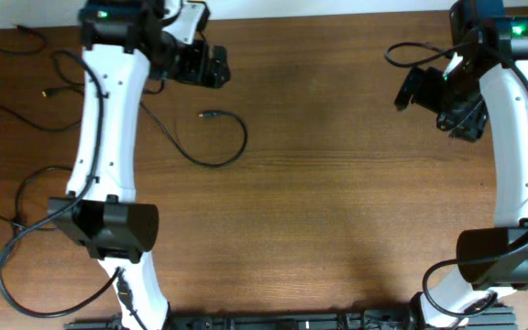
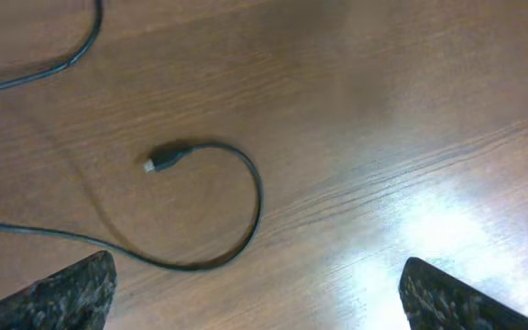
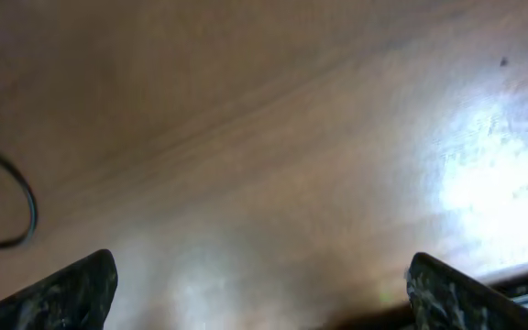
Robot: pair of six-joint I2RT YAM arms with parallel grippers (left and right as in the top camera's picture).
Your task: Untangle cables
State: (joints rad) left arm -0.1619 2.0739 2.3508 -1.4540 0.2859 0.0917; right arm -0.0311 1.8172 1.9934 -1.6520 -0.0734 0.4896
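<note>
1. Far beyond the left hand's outer side, other cables point(image 1: 44, 93) lie strewn toward the table's point(image 1: 337, 202) edge. Some of them cross one another, as can be seen from above.
2. The left hand point(image 2: 259, 275) hovers with its fingers spread wide and nothing between them.
3. Just ahead of that hand, a looped cable point(image 2: 258, 197) lies flat on the wood in an open hook. Its plug end point(image 2: 159, 162) is free and touches no other cord. A second strand point(image 2: 85, 46) runs farther ahead, well apart from the loop.
4. The cords look largely separated, so the step in hand appears to be choosing the next one to pull clear. That likely calls for lowering the left hand onto the loop's curve, pinching the thin cord against the table and drawing it toward the middle.
5. Between the two hands the table lies broad and bare, giving ample room to lay a cable out. The far edge sits close behind both hands.
6. The right hand point(image 3: 262, 275) is likewise wide open and empty over bare wood. Only an arc of cable point(image 3: 27, 206) shows, well off to its side.
</note>
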